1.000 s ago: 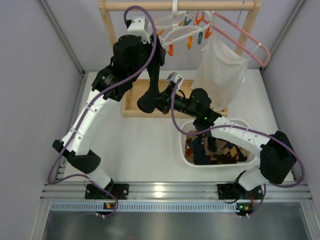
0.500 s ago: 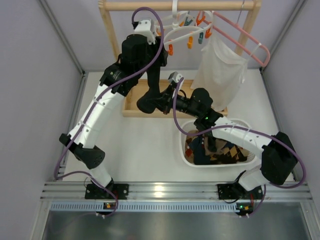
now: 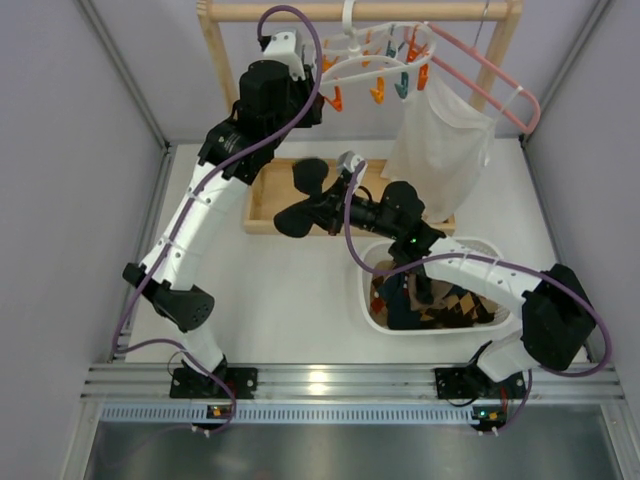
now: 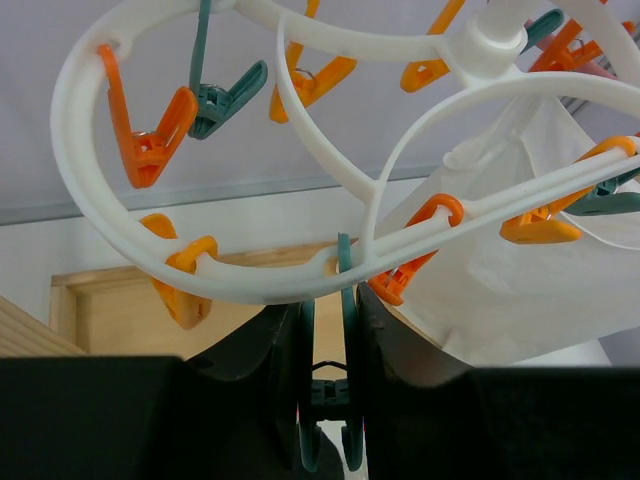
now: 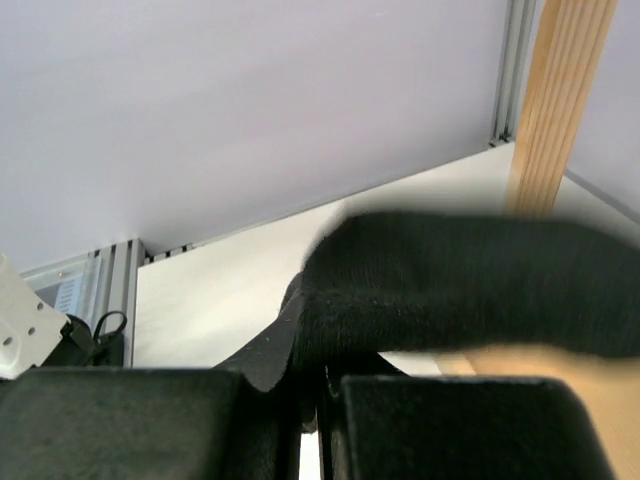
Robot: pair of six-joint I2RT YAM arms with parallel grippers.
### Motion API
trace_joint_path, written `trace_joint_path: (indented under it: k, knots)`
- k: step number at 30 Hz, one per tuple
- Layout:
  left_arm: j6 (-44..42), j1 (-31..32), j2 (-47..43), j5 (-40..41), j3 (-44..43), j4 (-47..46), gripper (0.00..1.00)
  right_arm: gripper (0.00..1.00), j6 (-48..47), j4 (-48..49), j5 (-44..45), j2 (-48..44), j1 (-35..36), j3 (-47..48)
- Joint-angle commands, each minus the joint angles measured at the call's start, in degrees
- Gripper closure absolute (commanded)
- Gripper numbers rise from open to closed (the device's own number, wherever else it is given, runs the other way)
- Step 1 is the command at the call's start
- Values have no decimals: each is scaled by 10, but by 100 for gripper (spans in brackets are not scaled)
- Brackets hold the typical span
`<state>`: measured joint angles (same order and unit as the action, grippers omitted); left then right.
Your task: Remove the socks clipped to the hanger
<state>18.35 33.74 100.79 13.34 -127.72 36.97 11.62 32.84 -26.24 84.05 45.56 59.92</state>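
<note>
The white ring hanger point(image 3: 375, 50) hangs by its hook from the wooden rack, with orange and teal clips under it. My left gripper point(image 3: 303, 100) is up at its left side. In the left wrist view the hanger point(image 4: 250, 285) fills the frame, and my left gripper point(image 4: 328, 340) is shut on a teal clip point(image 4: 345, 300), whose lower ends stand apart. My right gripper point(image 3: 328, 208) is shut on a black sock point(image 3: 305, 190), which is free of the hanger and flops over the wooden tray. In the right wrist view the sock point(image 5: 470, 290) droops across the shut gripper point(image 5: 318, 385).
A white mesh bag point(image 3: 440, 140) hangs from a pink hanger point(image 3: 490, 75) on the wooden rack point(image 3: 360, 10). A wooden tray point(image 3: 262, 205) lies under the hanger. A white basket point(image 3: 365, 285) at the right holds dark and argyle socks point(image 3: 455, 305).
The black sock hung stretched from the hanger down to my right gripper. It has now come off the clip, and its upper end has dropped. My left gripper shifted at the hanger.
</note>
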Motion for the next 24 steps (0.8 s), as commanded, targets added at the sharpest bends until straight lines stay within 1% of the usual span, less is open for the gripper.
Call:
trace_joint_path:
  k: [1,3,4,5,6,7,8,9,10,11,12,13,14,15,16,17,20,21,22,23,24]
  knots:
    - [-2,0,1,-5,-20,-24,84,100,-5,25,-8,-30,-6,-22]
    - [-1,-1,0,-2,-19,-23,89,100,-4,35,-1,-42,-6,-46]
    - [-1,-1,-1,-2,-18,-24,88,100,-3,37,2,-47,-6,-55]
    - [-1,-1,-2,-3,-12,-24,84,100,-4,35,5,-50,-7,-66]
    - [0,-1,-5,-3,-7,-25,73,100,-5,28,15,-68,-6,-72]
    - [1,-1,-11,-3,-3,-25,57,100,-5,-1,28,-79,-7,-77]
    - [0,-1,-17,-2,11,-24,50,100,-5,-21,44,-92,-7,-85]
    - [0,-1,-23,0,18,-25,44,100,-4,-44,84,-107,-7,-89]
    - [-1,-1,-35,6,27,-25,32,100,-2,-117,108,-139,-8,-89]
    - [-2,-1,-43,11,36,-25,27,100,0,-153,130,-155,-8,-87]
    - [-2,-1,-51,16,56,-24,23,100,7,-200,177,-185,-8,-84]
    - [-2,-1,-60,26,67,-24,17,100,12,-241,202,-200,-7,-81]
    - [0,-1,-76,26,88,-25,6,100,17,-321,242,-215,-8,-76]
    - [-1,-1,-85,23,97,-23,2,100,17,-362,257,-243,-8,-75]
    - [0,-1,-94,20,108,-23,2,100,16,-397,279,-255,-8,-73]
    - [5,-1,-119,21,124,-23,2,100,16,-478,295,-267,-7,-63]
    - [23,-1,-163,40,192,-25,2,100,9,-589,354,-300,-8,-36]
    - [27,0,-194,43,208,-24,2,100,10,-654,387,-310,-7,-30]
    - [35,-1,-213,48,248,-23,2,100,16,-682,408,-314,-8,-22]
    - [41,-1,-230,55,268,-24,2,100,28,-708,426,-318,-9,-10]
    - [45,-1,-268,58,292,-24,2,100,36,-757,459,-323,-8,-3]
